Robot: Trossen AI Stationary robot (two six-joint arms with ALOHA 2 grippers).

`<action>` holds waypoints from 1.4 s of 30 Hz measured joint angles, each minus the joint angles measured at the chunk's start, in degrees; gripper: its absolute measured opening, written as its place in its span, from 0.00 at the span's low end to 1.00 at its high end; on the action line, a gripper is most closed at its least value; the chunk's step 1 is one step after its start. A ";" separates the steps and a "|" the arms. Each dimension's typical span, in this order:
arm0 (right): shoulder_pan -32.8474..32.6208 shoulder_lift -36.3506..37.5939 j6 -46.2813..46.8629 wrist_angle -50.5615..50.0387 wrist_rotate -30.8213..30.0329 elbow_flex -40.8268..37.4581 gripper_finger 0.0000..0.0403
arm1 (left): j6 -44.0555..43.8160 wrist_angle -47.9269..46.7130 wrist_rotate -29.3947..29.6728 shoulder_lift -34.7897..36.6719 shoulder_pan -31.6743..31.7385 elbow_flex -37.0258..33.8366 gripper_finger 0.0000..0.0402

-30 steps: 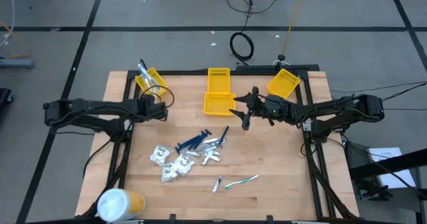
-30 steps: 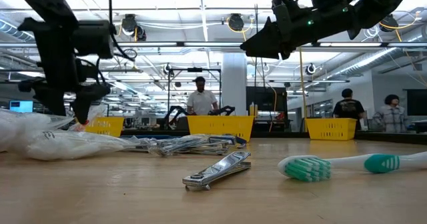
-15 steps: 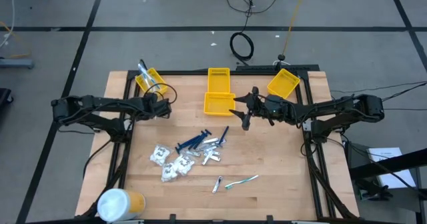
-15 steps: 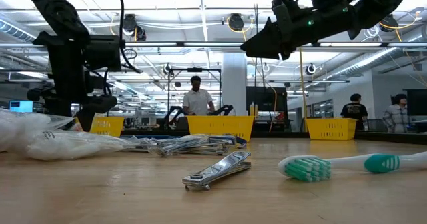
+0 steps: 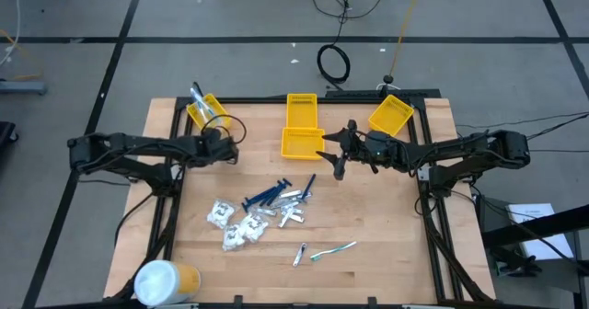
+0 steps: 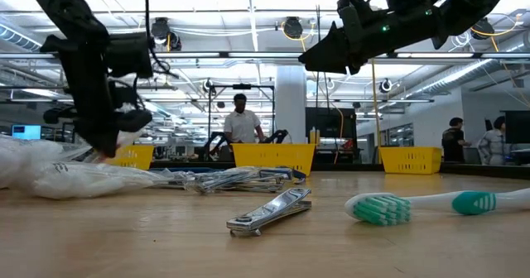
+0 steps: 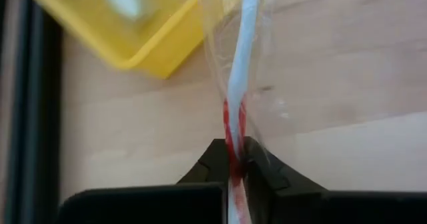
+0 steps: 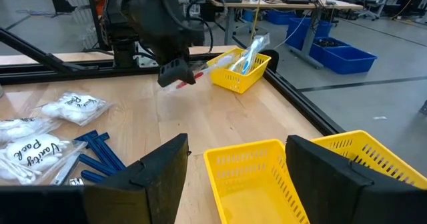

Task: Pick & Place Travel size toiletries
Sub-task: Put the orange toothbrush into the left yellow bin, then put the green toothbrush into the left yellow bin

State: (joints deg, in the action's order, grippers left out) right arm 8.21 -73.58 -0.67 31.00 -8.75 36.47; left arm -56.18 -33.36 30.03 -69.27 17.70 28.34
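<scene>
now left fingers clamp wrapped toothbrush; right fingers wide, empty.

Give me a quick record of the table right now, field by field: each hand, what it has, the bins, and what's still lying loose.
left hand: shut on a wrapped toothbrush, beside the left bin
right hand: open, empty, hovering by the middle bins
left bin: already holds wrapped toothbrushes
right bin: empty
loose pile: blue razors, silvery tubes, white packets mid-table
near front edge: nail clipper, green toothbrush
front left corner: white-and-yellow cylinder
</scene>
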 joint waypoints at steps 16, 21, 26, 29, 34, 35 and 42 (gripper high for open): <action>-0.07 0.00 0.00 -0.19 0.02 -0.04 0.59 | 8.60 6.58 13.15 23.88 10.50 0.02 0.02; -0.07 0.00 0.00 -0.09 0.02 -0.04 0.59 | 9.69 10.45 11.26 22.82 19.09 0.02 0.04; -0.07 0.00 0.00 -0.04 0.02 -0.04 0.59 | 12.59 18.43 6.45 18.46 24.35 0.02 0.13; -0.07 0.00 0.00 -0.04 0.02 -0.04 0.59 | 14.37 22.69 6.02 14.25 26.03 0.02 0.17; -0.09 0.00 0.24 -0.36 0.02 -0.04 0.59 | 15.27 23.96 5.98 7.50 28.47 0.02 0.23; -0.08 0.00 0.44 -0.50 0.02 -0.04 0.59 | 15.42 23.91 5.98 6.43 28.82 0.02 0.24; -0.08 0.00 0.36 -0.87 0.02 -0.04 0.59 | 15.89 23.29 5.80 4.82 28.17 0.00 0.39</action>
State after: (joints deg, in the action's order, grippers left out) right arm 8.13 -73.58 -0.31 30.13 -8.73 36.42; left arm -40.29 -10.07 35.84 -64.44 45.87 28.34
